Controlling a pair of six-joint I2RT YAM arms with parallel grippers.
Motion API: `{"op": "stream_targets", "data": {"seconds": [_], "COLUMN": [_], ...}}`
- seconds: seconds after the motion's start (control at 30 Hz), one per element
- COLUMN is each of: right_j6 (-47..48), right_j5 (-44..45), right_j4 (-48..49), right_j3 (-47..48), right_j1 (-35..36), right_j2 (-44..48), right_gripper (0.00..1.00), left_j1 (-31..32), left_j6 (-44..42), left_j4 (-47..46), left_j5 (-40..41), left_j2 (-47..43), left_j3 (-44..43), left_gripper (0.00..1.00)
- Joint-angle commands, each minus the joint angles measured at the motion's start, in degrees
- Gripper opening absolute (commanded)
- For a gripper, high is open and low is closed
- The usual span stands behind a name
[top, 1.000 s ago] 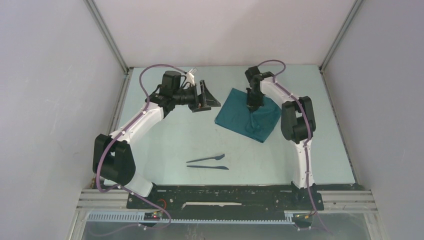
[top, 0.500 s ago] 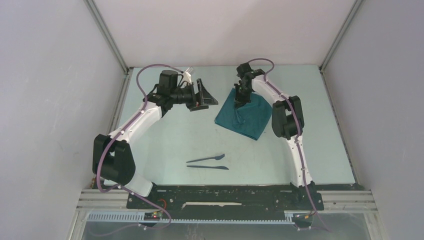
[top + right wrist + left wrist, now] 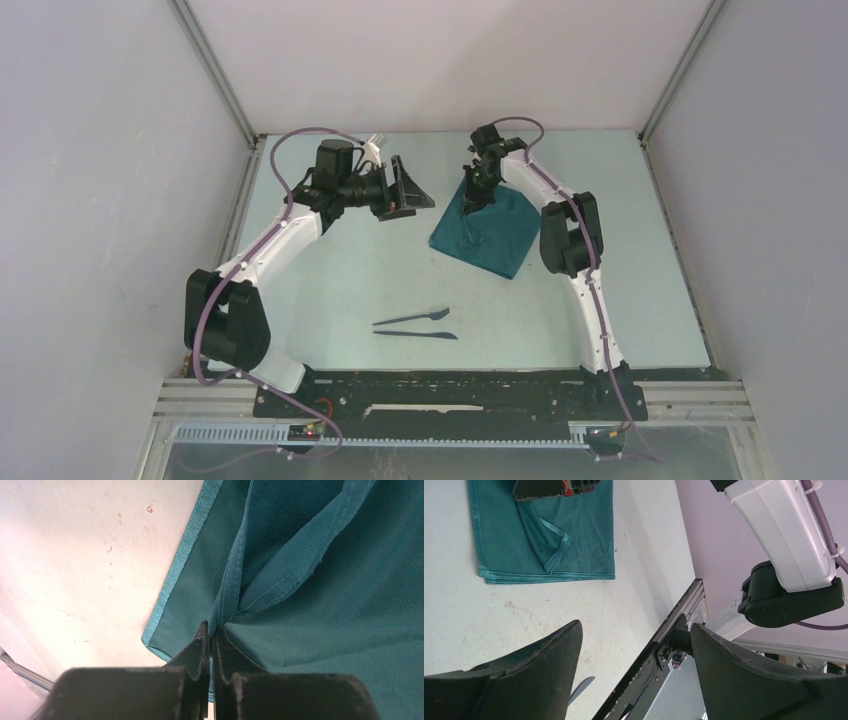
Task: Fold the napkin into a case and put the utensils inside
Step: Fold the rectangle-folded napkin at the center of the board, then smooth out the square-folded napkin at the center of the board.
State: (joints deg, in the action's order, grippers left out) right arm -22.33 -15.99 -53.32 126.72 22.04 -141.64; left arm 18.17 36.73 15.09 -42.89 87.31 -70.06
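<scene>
A pale surface (image 3: 330, 280) seen from above, inside a plain-walled enclosure, with two white and black arms rising from its near edge.

The napkin (image 3: 500, 240), dark teal-green cloth, lay toward the far edge of the surface, a little right of centre. It was partly doubled over, with one hemmed flap folded onto the rest. In the left wrist view the napkin (image 3: 549, 540) showed a neat double edge along one side.

The right hand (image 3: 469, 206) reached down over the napkin's far left part. Its close view showed the right hand (image 3: 211, 635) clamped tight on a raised fold of the napkin (image 3: 325, 580), with the hem drawn up into a ridge between the fingertips.

The left hand (image 3: 412, 195) hung above the surface near the far edge, left of the napkin and apart from it. In its own view the left hand (image 3: 636, 630) was spread wide and held nothing.

A fork (image 3: 412, 318) and a knife (image 3: 415, 334), both slim and dark, lay side by side, nearly parallel, toward the near edge around the centre. They were well apart from the napkin and from both hands.
</scene>
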Motion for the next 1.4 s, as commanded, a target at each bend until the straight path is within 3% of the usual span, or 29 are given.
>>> {"op": "stream_targets", "data": {"seconds": [0.0,0.33,0.53,0.67,0.83,1.0,1.37], "right_j6": [-0.76,-0.74,-1.52,-1.12,1.08,-1.41,-1.43], "right_j5": [-1.69,-3.42,-8.55,-9.34,-12.6,-21.57,-31.17], "right_j4": [1.03,0.45,-4.0,-5.21,5.22,17.73,31.58], "right_j3": [2.93,4.88,11.23,6.81,-18.98,-35.45,-32.88], "right_j1": [0.49,0.55,-0.02,-0.92,-4.35,-8.63,-11.05], "right_j2": [-1.1,-2.35,0.25,10.07,27.09,30.7,17.0], "right_gripper": [0.0,0.02,0.57,0.72,0.8,0.82,0.89], "left_j1": [-0.42,-0.57,-0.91,-1.74,-1.99,-1.51,2.66], "left_j6": [0.84,1.15,0.82,0.05,-0.53,-1.0,-0.45], "left_j4": [-2.13,-2.57,-2.61,-2.39,-1.74,-1.46,-0.56], "left_j5": [-1.92,-2.15,-1.77,-0.72,0.58,2.45,2.27], "left_j2": [-2.64,-2.76,-2.37,-1.47,0.85,3.49,5.14], "left_j3": [0.34,0.61,0.72,0.83,1.04,1.06,1.94], "left_gripper": [0.86,0.86,0.86,0.86,0.86,0.86,0.85]}}
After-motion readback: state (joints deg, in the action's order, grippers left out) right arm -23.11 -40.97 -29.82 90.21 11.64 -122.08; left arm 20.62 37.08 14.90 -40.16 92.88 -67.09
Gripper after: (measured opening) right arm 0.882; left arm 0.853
